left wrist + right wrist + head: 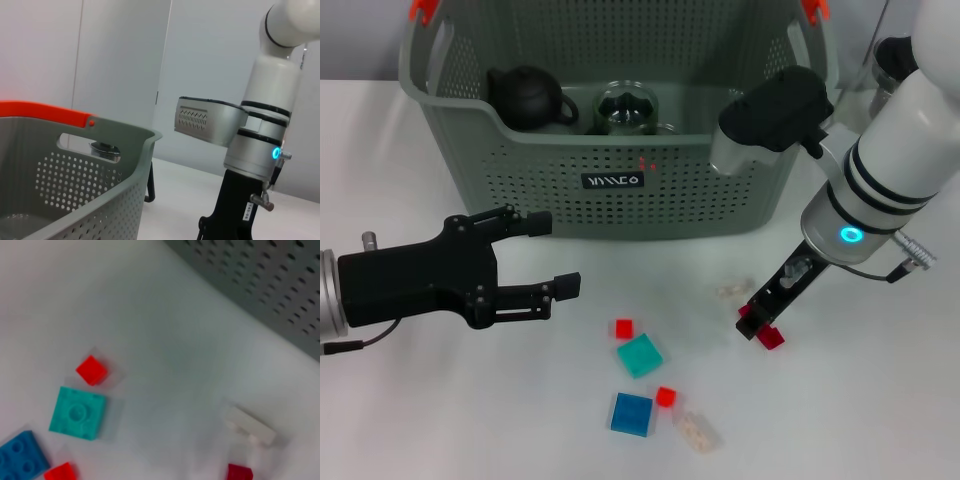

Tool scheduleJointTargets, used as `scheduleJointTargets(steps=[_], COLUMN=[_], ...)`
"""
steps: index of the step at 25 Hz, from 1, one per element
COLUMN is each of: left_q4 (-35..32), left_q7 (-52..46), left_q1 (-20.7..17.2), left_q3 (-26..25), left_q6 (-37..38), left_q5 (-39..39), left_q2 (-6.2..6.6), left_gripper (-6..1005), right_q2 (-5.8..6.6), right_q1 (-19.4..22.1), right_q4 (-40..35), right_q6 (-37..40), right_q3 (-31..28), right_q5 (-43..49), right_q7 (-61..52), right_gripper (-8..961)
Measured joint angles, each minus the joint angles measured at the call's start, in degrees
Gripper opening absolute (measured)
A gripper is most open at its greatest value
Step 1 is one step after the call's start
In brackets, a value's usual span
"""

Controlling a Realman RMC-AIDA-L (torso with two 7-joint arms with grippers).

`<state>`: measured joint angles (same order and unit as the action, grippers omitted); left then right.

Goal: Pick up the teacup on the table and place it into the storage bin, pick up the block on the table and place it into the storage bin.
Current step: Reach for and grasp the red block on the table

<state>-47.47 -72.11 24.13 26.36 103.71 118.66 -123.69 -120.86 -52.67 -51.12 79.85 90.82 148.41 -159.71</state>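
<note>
I have the right gripper point(763, 322) low on the table, fingers straddling a small dark-red plastic block point(771, 337) directly beneath; right arm nearest, closure indeterminate.

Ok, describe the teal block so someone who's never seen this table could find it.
Start at the storage bin and come forward to the loose blocks on the white table. The teal block sits between two small red cubes, above the blue block; it is the only teal piece.

White black-banded arms, black tools point(542, 255)
</note>
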Motion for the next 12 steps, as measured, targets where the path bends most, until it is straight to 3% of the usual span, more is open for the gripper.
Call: scheduleJointTargets(steps=[12], left_q4=[0.0], left_q7=[0.1], left_q1=[-0.1], left_q3=[-0.1], left_q6=[0.0], left_q5=[0.0], left_q2=[-0.06], left_gripper=[859], right_q2=[-0.04], right_q1=[-0.1], right_q4=[3.3], right_q6=[-4.2], right_q3=[1.3], right_q5=[-1.6], right_q7=[0.0], right_gripper=[519])
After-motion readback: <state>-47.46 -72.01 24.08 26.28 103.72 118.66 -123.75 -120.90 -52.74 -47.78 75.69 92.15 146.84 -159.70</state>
